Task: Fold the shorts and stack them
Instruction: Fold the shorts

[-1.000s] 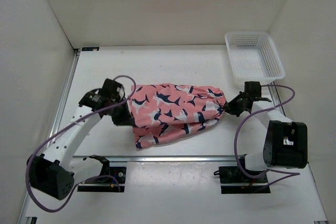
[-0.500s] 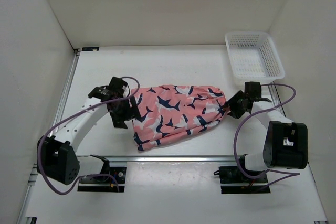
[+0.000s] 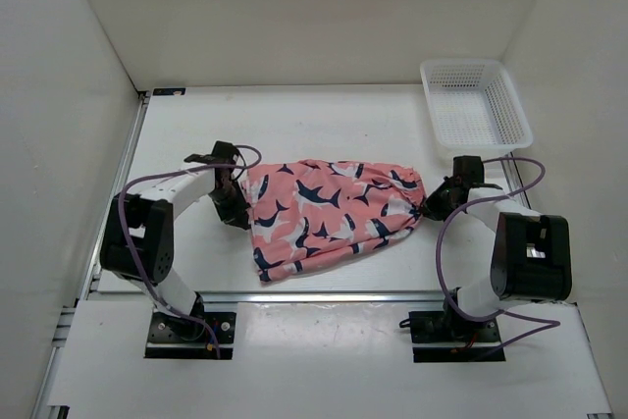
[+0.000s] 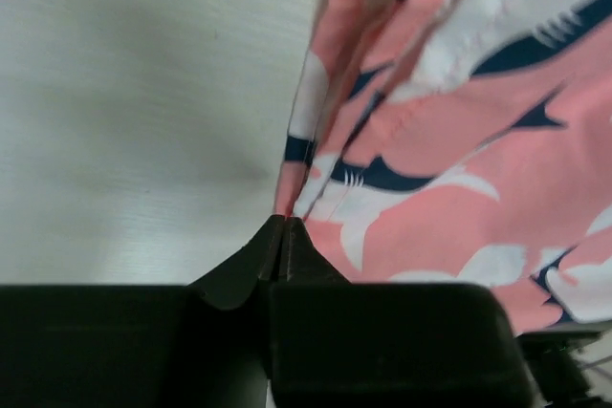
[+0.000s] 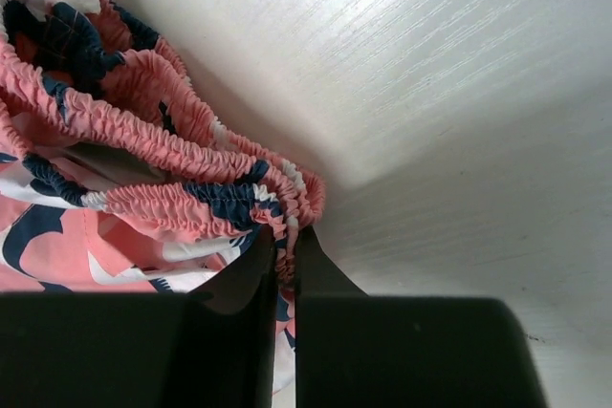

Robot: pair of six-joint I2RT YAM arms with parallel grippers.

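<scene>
The coral-pink shorts [image 3: 329, 213] with navy-and-white shark shapes lie stretched across the middle of the table, folded over on themselves. My left gripper [image 3: 238, 213] is shut on the shorts' left edge; in the left wrist view the fabric [image 4: 449, 131] runs up from the closed tips [image 4: 284, 222]. My right gripper [image 3: 429, 206] is shut on the gathered elastic waistband at the right end; the right wrist view shows the ruffled band [image 5: 191, 193] pinched between the tips [image 5: 285, 241].
A white plastic mesh basket [image 3: 476, 105] stands at the back right corner. White walls enclose the table on three sides. A metal rail [image 3: 123, 183] runs along the left edge.
My left gripper has come down, carrying the shorts' left edge; the left arm has folded back. The shorts lie flatter. The right gripper has barely moved.
</scene>
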